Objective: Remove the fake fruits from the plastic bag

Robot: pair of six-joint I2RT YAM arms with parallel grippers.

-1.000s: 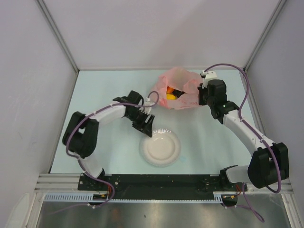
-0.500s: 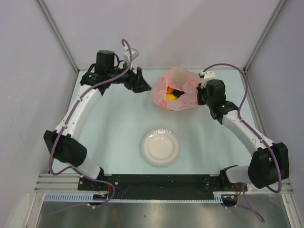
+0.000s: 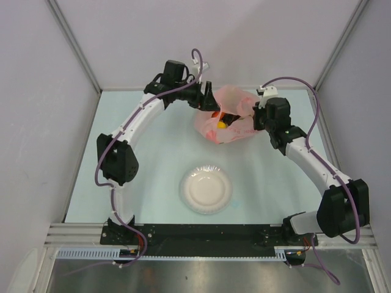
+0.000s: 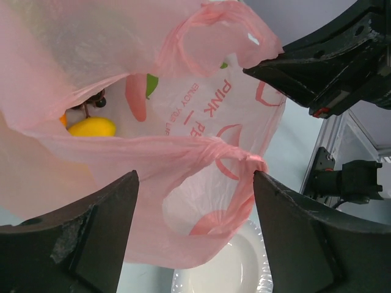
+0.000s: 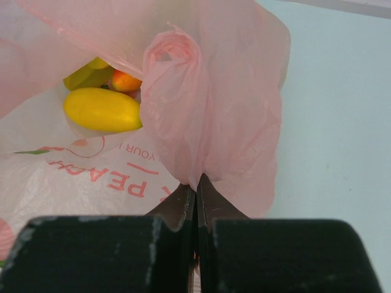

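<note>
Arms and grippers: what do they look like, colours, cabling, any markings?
Both the left arm and right arm have white link shells with bulky black joint housings. A thin purple cable loops along each. The left gripper and right gripper have black, wedge-shaped fingers. No legible markings.

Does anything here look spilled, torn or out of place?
Nothing stands out. The plastic bag is crumpled and slumped, but the yellow piece and an orange fruit lie inside it, none spilled. The right pincer is shut on a twisted fold of it, and the left pincer is open beside it.
</note>
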